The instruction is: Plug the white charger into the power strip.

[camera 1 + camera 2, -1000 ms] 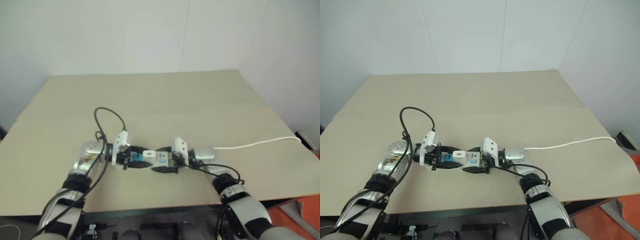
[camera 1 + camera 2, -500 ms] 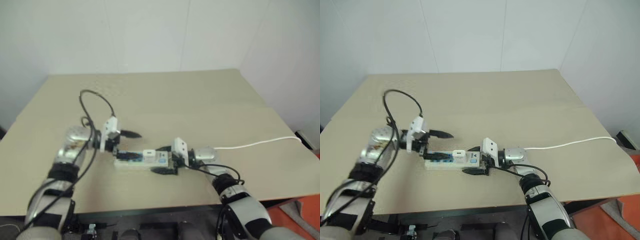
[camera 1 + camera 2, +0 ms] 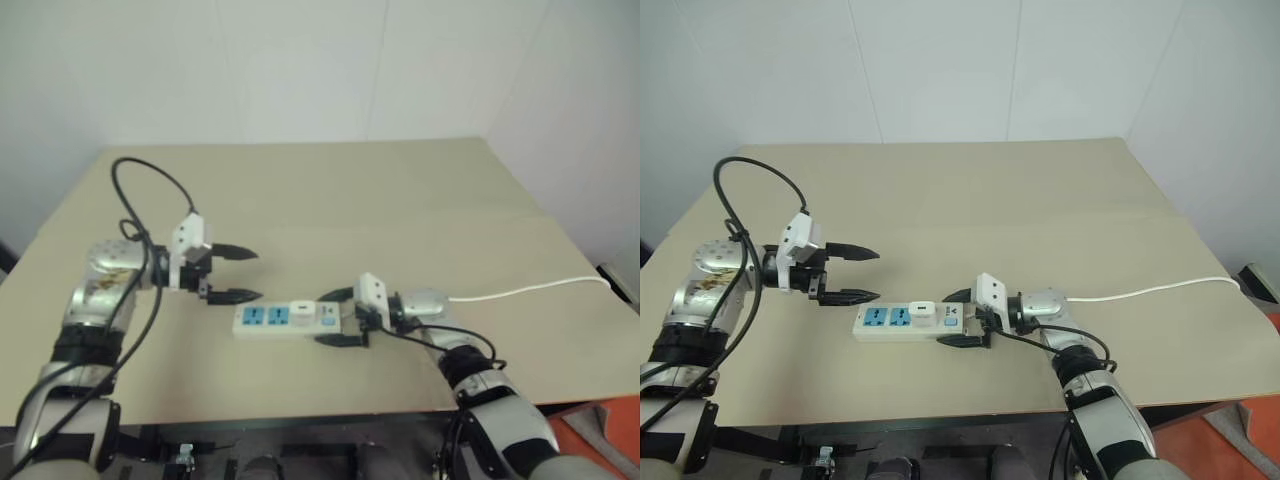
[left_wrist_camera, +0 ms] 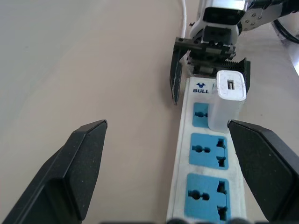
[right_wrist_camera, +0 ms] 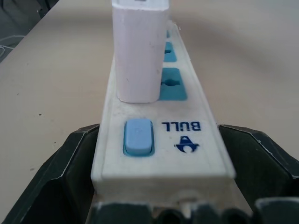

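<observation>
While the white charger (image 3: 923,313) stands plugged into the power strip (image 3: 908,323), the left gripper (image 3: 855,274) hovers spread nearby and the right gripper (image 3: 958,318) straddles the strip's end, spread.

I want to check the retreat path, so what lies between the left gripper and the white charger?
In the left wrist view, two free blue sockets of the power strip lie between the left gripper and the white charger.

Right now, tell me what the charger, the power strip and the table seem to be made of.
White charger: smooth white plastic, by its even moulded faces and rounded edges.
Power strip: off-white moulded plastic, slightly glossy, with matte blue socket inserts and printed lettering.
Table: matte beige top, perhaps laminate or painted board; no grain shows.
</observation>
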Robot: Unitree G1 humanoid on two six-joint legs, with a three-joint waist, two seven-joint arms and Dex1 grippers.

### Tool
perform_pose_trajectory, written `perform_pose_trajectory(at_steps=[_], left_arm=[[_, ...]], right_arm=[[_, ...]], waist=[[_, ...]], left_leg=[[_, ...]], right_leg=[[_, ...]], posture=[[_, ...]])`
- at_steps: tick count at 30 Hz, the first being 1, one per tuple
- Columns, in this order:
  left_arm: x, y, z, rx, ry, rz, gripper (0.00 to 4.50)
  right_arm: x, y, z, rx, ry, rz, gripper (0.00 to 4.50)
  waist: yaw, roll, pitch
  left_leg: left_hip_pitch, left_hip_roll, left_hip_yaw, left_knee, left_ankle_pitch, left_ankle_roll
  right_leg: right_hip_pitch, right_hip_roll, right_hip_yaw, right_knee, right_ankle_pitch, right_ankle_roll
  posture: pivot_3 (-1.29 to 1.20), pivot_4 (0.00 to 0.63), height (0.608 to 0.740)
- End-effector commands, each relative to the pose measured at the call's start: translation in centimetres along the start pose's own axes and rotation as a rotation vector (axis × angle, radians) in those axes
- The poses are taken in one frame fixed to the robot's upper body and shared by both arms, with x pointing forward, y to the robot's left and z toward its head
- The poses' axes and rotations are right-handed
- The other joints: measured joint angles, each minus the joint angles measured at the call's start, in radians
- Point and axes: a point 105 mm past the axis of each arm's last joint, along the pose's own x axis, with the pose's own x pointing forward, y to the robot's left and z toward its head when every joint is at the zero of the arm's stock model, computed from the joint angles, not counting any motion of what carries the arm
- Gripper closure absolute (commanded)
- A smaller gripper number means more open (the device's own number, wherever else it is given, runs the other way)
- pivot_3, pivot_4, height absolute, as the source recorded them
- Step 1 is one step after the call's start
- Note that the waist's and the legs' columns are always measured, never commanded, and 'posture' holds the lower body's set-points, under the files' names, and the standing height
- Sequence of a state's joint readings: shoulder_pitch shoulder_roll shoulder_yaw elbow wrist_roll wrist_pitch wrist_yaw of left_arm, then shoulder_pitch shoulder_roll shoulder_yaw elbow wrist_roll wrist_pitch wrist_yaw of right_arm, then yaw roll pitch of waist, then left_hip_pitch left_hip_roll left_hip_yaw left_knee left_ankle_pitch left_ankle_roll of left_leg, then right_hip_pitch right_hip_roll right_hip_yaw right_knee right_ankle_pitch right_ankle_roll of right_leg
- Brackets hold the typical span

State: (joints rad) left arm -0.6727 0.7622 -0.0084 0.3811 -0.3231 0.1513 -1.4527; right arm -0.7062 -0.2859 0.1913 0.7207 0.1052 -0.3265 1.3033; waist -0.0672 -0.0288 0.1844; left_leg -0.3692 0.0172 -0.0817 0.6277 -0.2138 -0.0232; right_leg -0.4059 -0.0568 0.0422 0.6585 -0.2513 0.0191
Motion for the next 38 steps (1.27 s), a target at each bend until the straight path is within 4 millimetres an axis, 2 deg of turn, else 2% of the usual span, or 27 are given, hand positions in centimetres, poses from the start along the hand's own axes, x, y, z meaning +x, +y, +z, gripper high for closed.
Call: perform_pose_trajectory(at_steps=[1, 7, 13, 17, 23, 38], left_arm=[[-1.4, 0.0, 0.8, 0.023, -0.017, 0.040, 0.00], [-4.2, -2.3, 0.1, -0.051, 0.025, 0.044, 0.00], [-6.9, -4.4, 0.1, -0.101, 0.029, 0.128, 0.00], [-7.8, -5.9, -0.1, -0.117, 0.056, 0.149, 0.00], [-8.5, -6.9, -0.1, -0.134, 0.058, 0.187, 0.00], [-8.0, -7.0, 0.3, -0.141, 0.042, 0.166, 0.00]], right_arm=[[-2.3, -1.1, 2.1, -0.052, -0.045, -0.069, 0.04], [-6.8, -1.1, 3.2, -0.057, -0.014, -0.164, 0.04], [-11.4, -0.3, 3.2, -0.042, 0.061, -0.241, 0.04], [-13.2, 0.0, 3.5, -0.044, 0.095, -0.267, 0.04], [-15.0, 0.0, 3.7, -0.061, 0.127, -0.311, 0.04], [-15.7, 0.1, 3.8, -0.072, 0.146, -0.371, 0.04]], waist=[[0.000, 0.000, 0.000], [-0.002, 0.000, 0.002], [0.004, 0.000, 0.003], [0.007, 0.000, 0.004], [0.012, 0.000, 0.004], [0.022, 0.000, 0.004]], left_leg=[[0.000, 0.000, 0.000, 0.000, 0.000, 0.000], [0.000, 0.000, 0.000, -0.001, 0.000, 0.000], [0.000, 0.000, 0.000, -0.001, 0.000, 0.000], [0.000, 0.000, 0.001, -0.001, 0.000, 0.000], [0.000, 0.001, 0.001, -0.001, 0.000, 0.000], [-0.001, 0.001, 0.002, -0.001, 0.000, 0.000]], right_leg=[[0.000, 0.000, 0.000, 0.000, 0.000, 0.000], [0.000, 0.000, 0.000, -0.001, 0.000, 0.000], [0.000, -0.001, 0.000, -0.002, 0.000, 0.001], [0.000, -0.001, 0.000, -0.003, -0.001, 0.001], [0.001, -0.001, 0.000, -0.004, -0.001, 0.001], [0.001, -0.001, 0.000, -0.007, -0.001, 0.001]], posture=[[0.00, 0.150, 0.740], [0.00, 0.150, 0.740], [0.00, 0.150, 0.740], [0.00, 0.150, 0.740], [0.00, 0.150, 0.740], [0.00, 0.150, 0.740]])
